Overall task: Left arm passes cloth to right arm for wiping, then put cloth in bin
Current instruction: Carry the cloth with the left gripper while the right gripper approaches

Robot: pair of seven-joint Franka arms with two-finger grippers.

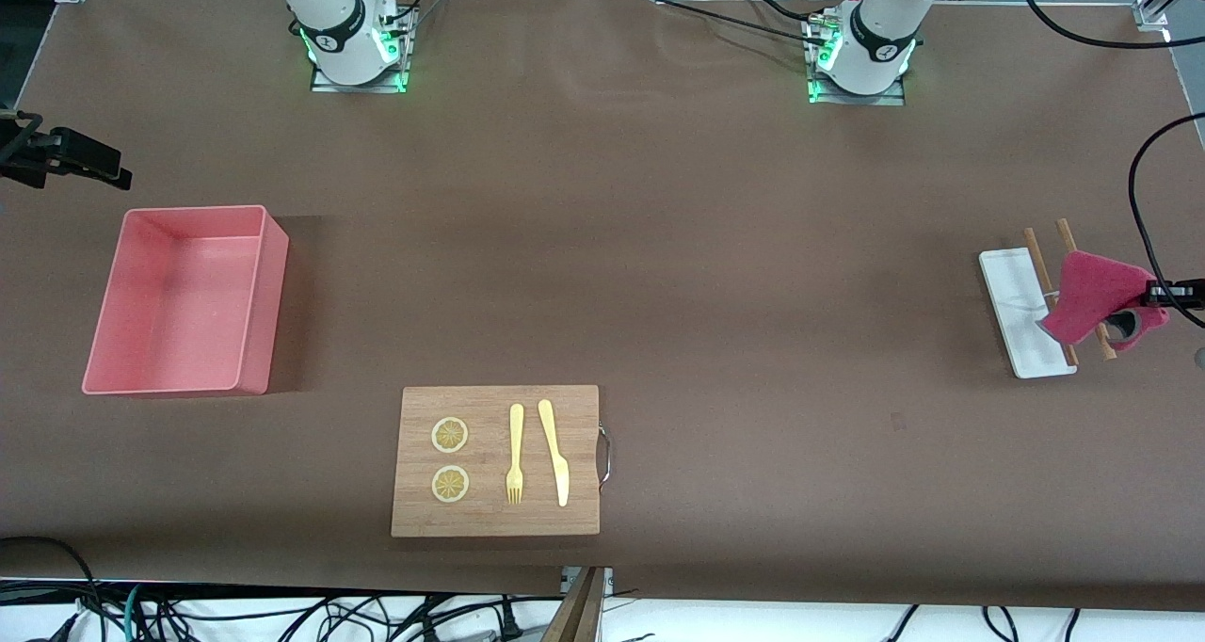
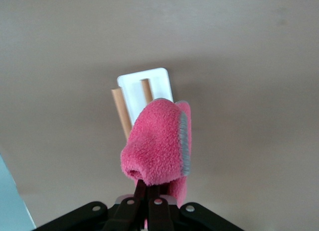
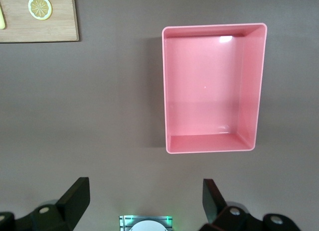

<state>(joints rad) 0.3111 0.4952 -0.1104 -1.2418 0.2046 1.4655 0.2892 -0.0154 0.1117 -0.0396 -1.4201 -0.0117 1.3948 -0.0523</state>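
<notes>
My left gripper [image 1: 1147, 296] is shut on the magenta-pink cloth [image 1: 1087, 294] and holds it in the air over the white tray [image 1: 1009, 294] at the left arm's end of the table. In the left wrist view the cloth [image 2: 157, 144] hangs bunched from the closed fingertips [image 2: 141, 187] of that gripper [image 2: 148, 183], its grey border showing. The salmon-pink bin [image 1: 275, 284] stands empty at the right arm's end. My right gripper [image 1: 89, 162] is up in the air beside the bin; the right wrist view shows it [image 3: 144, 191] open and empty, with the bin [image 3: 214, 27] below.
Two wooden chopsticks [image 1: 1036, 251] lie along one side of the white tray, also seen in the left wrist view [image 2: 121, 111]. A wooden board [image 1: 584, 416] near the front camera carries two lemon slices [image 1: 450, 435], a yellow fork [image 1: 515, 454] and a knife [image 1: 555, 449].
</notes>
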